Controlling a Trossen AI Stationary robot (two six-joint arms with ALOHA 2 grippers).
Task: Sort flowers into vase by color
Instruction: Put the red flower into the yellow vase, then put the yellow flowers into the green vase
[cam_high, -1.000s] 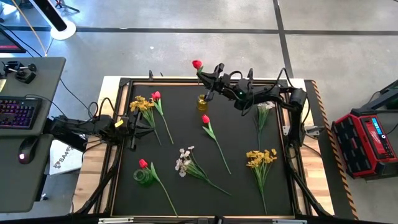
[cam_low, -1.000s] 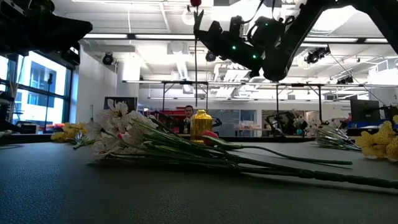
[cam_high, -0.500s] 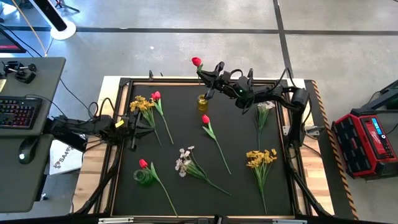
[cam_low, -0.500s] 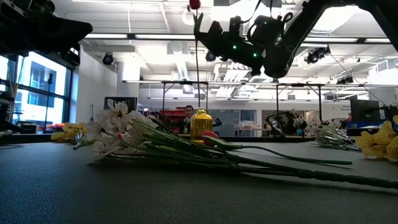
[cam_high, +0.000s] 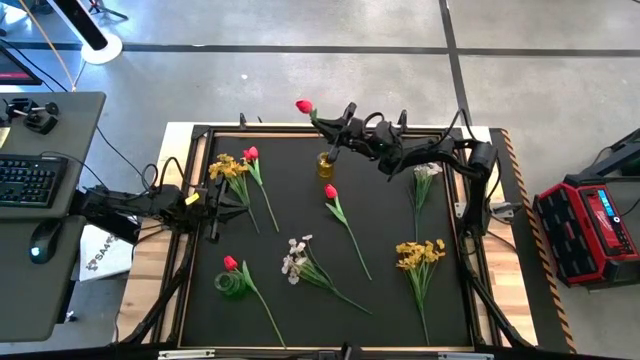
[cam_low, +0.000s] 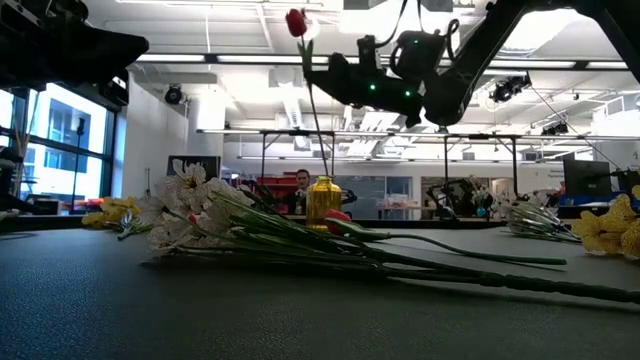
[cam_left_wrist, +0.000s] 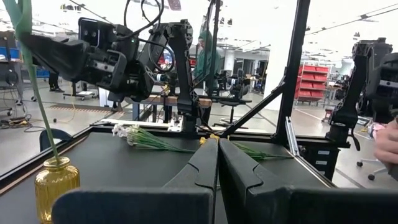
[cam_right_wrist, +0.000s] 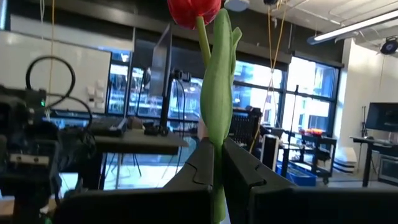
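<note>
1. Nearest the front edge of the worktop (cam_high: 200, 250), an empty green vase (cam_high: 230, 286) has one red tulip (cam_high: 231, 263) lying beside it; its stem lies flat on the mat.
2. A little farther in lie a white spray (cam_high: 296, 256) and a yellow bunch (cam_high: 420, 252), both flat and not sorted.
3. In the middle a loose tulip (cam_high: 331, 192) lies flat, also not sorted.
4. Farther back, on the left side, a second yellow bunch (cam_high: 226, 166) lies with another tulip (cam_high: 250, 154) just beside it. The left end effector (cam_high: 215, 198) waits near them with its fingers pressed together and holds nothing.
5. On the right side, a second white spray (cam_high: 427, 171) lies below the right arm.
6. At the far edge, the right end effector (cam_high: 335, 128) is pinching the stem of a held tulip (cam_high: 304, 106). The lower end of the stem goes into the yellow vase (cam_high: 325, 164).
7. I judge the task is at an early stage: no flower is placed yet, one is entering a vase, and seven are left.
</note>
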